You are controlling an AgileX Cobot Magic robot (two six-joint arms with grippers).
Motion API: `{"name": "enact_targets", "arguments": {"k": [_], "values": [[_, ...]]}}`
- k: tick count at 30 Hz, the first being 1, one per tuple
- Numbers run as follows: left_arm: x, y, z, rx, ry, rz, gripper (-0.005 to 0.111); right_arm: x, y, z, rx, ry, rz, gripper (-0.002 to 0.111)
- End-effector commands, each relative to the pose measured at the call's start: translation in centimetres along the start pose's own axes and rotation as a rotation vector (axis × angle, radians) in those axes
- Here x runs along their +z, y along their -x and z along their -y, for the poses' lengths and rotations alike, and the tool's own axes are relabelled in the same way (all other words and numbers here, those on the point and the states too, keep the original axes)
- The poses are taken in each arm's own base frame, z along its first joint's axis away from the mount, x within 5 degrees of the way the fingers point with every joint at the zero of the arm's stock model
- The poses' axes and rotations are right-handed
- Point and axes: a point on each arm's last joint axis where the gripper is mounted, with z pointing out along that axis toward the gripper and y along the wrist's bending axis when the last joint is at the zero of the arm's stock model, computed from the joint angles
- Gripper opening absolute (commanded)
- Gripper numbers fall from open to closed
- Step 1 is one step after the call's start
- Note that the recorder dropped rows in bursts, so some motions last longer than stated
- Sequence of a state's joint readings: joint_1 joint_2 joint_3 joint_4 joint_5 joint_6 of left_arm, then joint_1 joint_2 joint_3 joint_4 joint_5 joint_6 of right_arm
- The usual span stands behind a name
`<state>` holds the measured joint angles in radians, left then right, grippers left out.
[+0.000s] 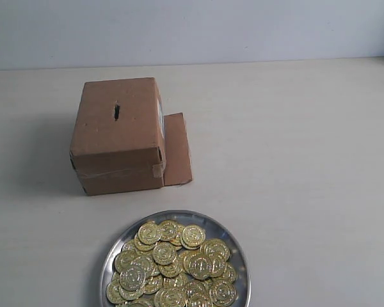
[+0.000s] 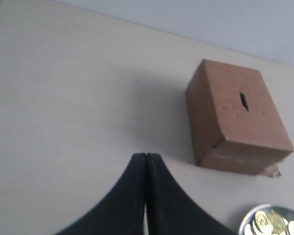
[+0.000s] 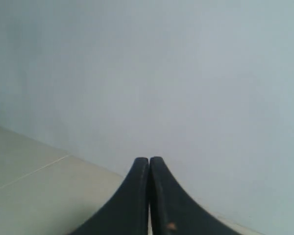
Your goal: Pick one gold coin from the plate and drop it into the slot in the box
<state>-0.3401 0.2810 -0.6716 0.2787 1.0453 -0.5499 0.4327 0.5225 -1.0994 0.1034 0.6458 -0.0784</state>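
Cardboard box [image 1: 118,137] (slot [image 1: 116,112] atop), plate [image 1: 211,223] of gold coins [image 1: 173,265]

1. This looks like a robot test bench in a lab, not a home. The desk [image 1: 294,192] is a pale beige surface with faint wood grain.
2. Along the desk's far edge runs a uniform pale grey-blue wall [image 1: 243,25].
3. The props look staged: a taped cardboard box [image 1: 118,137] with a slot [image 1: 116,112] cut in its top, and a metal plate [image 1: 212,224] of gold coins [image 1: 173,268] at the near edge.
4. In the 2 wrist views, the black left gripper [image 2: 146,155] and right gripper [image 3: 149,159] each have their tips pressed together.
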Motion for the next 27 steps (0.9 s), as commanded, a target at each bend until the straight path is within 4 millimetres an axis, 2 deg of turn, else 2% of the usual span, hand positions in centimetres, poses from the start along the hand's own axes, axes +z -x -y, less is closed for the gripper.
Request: {"name": "enact_targets", "arguments": {"k": [1, 7, 10, 18, 27], "values": [[-0.7, -0.7, -0.8, -0.085, 0.111, 0.073, 0.0, -0.3, -2.4, 1.0, 0.004, -0.213, 0.01, 0.0], [-1.1, -2.3, -1.4, -0.12, 0.153, 0.116, 0.0, -1.7, -6.8, 1.4, 0.009, -0.408, -0.025, 0.0], [-1.4, -3.0, -1.7, -0.124, 0.146, 0.14, 0.0, -3.1, -7.8, 0.8, 0.001, -0.452, -0.004, 0.0], [-2.9, -4.1, -2.0, -0.161, 0.159, 0.238, 0.0, -7.2, -8.1, -1.8, -0.061, -0.547, 0.17, 0.0], [-3.0, -4.2, -1.9, -0.18, 0.195, 0.251, 0.0, -8.3, -8.3, -2.9, -0.087, -0.602, 0.222, 0.0]]}}
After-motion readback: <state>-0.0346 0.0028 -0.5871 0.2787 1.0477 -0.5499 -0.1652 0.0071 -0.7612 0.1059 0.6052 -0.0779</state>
